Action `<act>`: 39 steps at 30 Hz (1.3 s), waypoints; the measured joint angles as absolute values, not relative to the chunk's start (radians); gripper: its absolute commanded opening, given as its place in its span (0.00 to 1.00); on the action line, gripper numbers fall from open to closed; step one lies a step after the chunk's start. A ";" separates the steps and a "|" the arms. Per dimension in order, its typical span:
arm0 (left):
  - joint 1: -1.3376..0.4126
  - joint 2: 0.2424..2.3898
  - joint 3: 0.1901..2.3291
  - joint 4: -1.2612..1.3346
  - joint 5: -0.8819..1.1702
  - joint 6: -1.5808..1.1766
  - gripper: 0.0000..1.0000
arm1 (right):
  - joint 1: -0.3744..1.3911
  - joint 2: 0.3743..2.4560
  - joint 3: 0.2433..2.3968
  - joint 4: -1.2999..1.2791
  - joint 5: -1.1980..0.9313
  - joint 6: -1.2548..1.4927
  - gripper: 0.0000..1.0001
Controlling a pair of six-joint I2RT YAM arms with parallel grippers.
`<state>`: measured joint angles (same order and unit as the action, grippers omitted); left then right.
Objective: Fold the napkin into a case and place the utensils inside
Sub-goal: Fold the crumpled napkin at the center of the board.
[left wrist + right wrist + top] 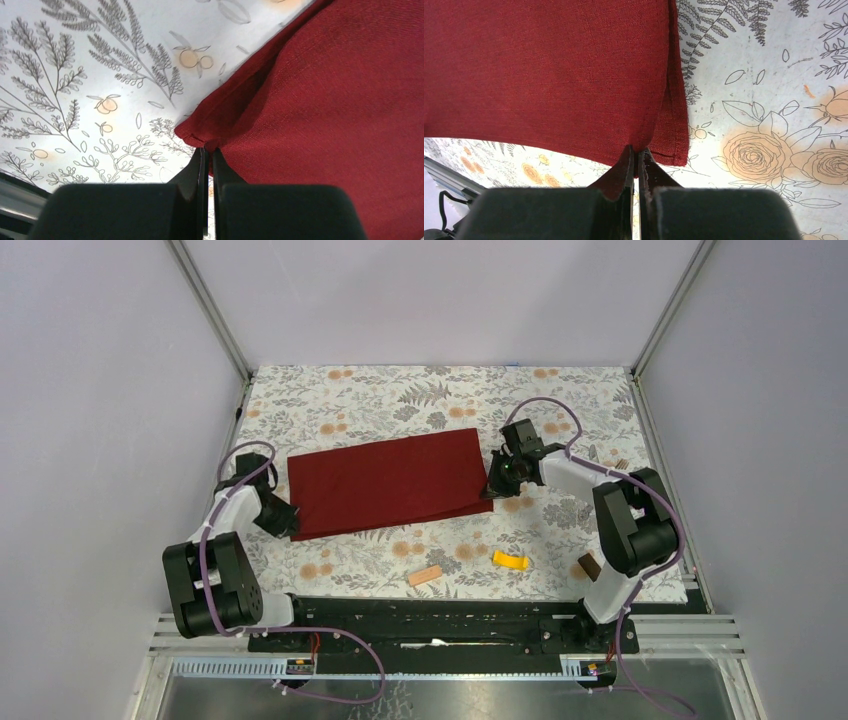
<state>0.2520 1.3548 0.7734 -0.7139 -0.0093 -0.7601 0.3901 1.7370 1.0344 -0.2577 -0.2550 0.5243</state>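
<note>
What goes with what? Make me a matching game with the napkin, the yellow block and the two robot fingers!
Things:
1. napkin
2. yellow block
3. left fingers
4. right fingers

States:
A. shut on the napkin's left near corner
B. dark red, folded flat
C. shut on the napkin's right near corner
D. lying loose, nothing touching it

Pairs: 1-B, 2-D, 3-A, 4-C

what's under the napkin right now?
Only floral tablecloth shows around the napkin. It lies doubled, left gripper and right gripper each pinching a corner. Anything beneath or between its layers is covered.
</note>
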 measured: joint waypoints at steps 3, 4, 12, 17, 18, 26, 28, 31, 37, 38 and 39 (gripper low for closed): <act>0.252 1.356 0.744 -0.717 -0.010 -0.781 0.00 | 0.390 1.745 1.034 -0.257 -0.254 0.524 0.00; 0.252 1.357 0.739 -0.719 -0.012 -0.787 0.00 | 0.390 1.750 1.034 -0.257 -0.253 0.524 0.00; 0.252 1.357 0.724 -0.725 -0.023 -0.820 0.00 | 0.390 1.796 1.033 -0.256 -0.251 0.524 0.00; 0.252 1.383 0.723 -0.714 -0.023 -0.826 0.00 | 0.390 1.811 1.033 -0.251 -0.248 0.531 0.00; 0.252 1.398 0.723 -0.709 -0.024 -0.829 0.00 | 0.390 1.812 1.033 -0.251 -0.248 0.533 0.00; 0.254 1.436 0.740 -0.720 -0.026 -0.843 0.08 | 0.390 1.814 1.033 -0.249 -0.247 0.545 0.00; 0.253 1.432 0.738 -0.720 -0.031 -0.847 0.11 | 0.390 1.814 1.034 -0.250 -0.247 0.545 0.00; 0.254 1.422 0.732 -0.718 -0.035 -0.857 0.12 | 0.390 1.814 1.034 -0.250 -0.247 0.544 0.03; 0.253 1.402 0.729 -0.724 -0.060 -0.865 0.26 | 0.390 1.813 1.035 -0.251 -0.249 0.543 0.07; 0.253 1.393 0.729 -0.731 -0.068 -0.867 0.32 | 0.390 1.813 1.037 -0.253 -0.249 0.543 0.09; 0.254 1.381 0.729 -0.740 -0.078 -0.868 0.40 | 0.390 1.813 1.039 -0.258 -0.249 0.542 0.13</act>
<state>0.2539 1.3811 0.7292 -0.7399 -0.0776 -0.8680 0.3901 1.8133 1.0386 -0.2577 -0.2485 0.5419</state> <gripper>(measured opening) 0.243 0.073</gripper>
